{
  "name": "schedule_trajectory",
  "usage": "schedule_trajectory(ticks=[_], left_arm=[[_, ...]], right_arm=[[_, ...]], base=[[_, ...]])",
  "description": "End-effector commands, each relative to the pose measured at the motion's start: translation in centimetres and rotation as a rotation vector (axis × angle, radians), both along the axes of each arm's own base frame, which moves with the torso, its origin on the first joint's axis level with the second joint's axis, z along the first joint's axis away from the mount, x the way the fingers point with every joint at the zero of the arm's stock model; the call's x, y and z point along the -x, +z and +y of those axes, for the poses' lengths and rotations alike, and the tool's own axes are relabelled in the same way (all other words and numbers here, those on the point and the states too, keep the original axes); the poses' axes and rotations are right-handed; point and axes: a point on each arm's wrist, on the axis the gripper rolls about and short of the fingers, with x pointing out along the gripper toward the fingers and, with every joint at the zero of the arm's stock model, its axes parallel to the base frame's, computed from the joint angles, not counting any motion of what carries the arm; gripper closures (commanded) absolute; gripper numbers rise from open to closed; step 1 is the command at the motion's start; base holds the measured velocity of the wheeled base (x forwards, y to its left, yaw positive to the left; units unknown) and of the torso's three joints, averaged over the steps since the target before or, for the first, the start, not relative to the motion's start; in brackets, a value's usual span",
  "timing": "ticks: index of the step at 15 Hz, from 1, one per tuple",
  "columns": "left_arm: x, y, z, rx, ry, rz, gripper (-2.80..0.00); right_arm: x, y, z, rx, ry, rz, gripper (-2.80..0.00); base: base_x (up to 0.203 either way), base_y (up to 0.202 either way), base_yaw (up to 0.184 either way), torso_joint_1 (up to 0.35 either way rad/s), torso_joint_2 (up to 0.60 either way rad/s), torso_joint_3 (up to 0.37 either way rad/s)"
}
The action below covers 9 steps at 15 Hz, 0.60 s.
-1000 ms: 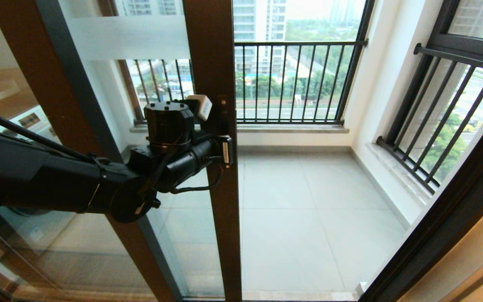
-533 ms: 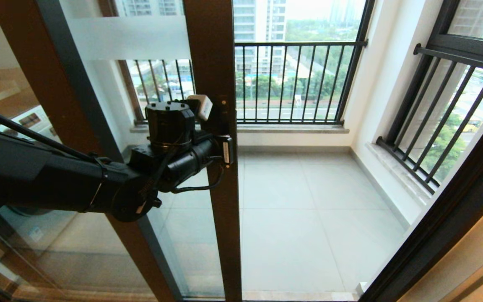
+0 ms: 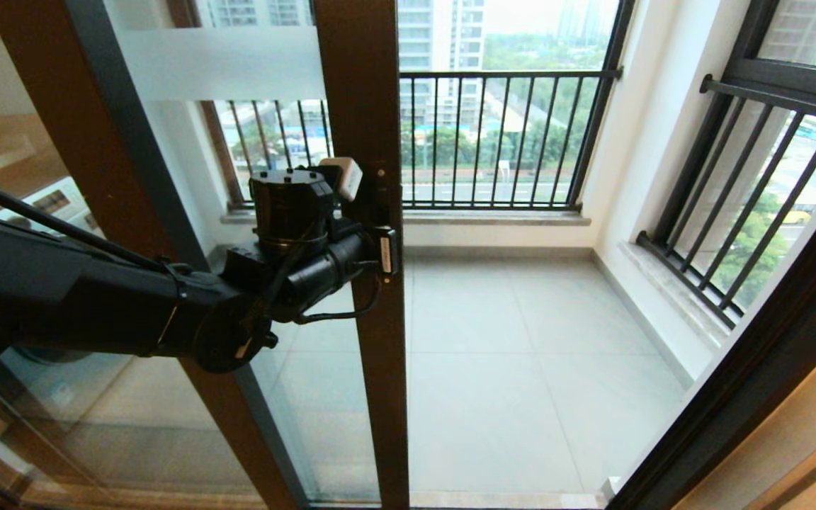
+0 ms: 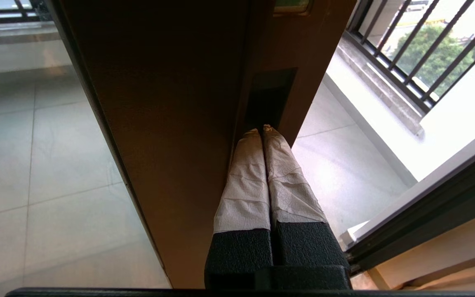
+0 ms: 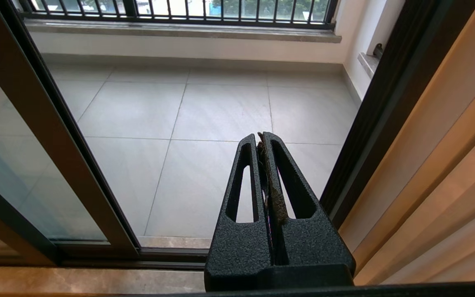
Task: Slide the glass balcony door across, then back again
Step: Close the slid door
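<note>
The glass balcony door (image 3: 362, 106) stands partly across the opening, its frosted white band (image 3: 224, 64) left of the dark brown stile. In the left wrist view my left gripper (image 4: 262, 130) is shut, its white-taped fingers (image 4: 245, 177) pressed together with their tips inside the black handle slot (image 4: 270, 95) of the stile. In the head view the left arm reaches in from the left to that stile, the wrist (image 3: 295, 241) hiding the fingers. My right gripper (image 5: 262, 138) is shut on nothing and hangs low over the threshold, out of the head view.
The tiled balcony floor (image 3: 507, 368) lies beyond the opening, ringed by a black railing (image 3: 493, 134) and a barred window (image 3: 755, 212) at right. The dark door jamb (image 3: 755, 368) runs down the right. Another brown-framed glass panel (image 3: 47, 106) stands at the left.
The door stile and my left gripper have shifted a little to the right together. The right arm is not seen in the earlier frames.
</note>
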Motion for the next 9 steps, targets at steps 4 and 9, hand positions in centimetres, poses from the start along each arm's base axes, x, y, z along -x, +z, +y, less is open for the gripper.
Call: schedule_trajectory(ticks=[4, 9], left_arm=[[0.15, 0.1, -0.34, 0.007, -0.013, -0.007, 0.0], [0.27, -0.1, -0.77, 0.004, -0.024, -0.003, 0.0]], right_arm=[[0.0, 0.01, 0.0, 0.001, 0.002, -0.001, 0.0], [0.0, 0.01, 0.0, 0.001, 0.001, -0.001, 0.0]], base=[[0.0, 0.0, 0.0, 0.0, 0.0, 0.0], [0.0, 0.0, 0.0, 0.0, 0.0, 0.0]])
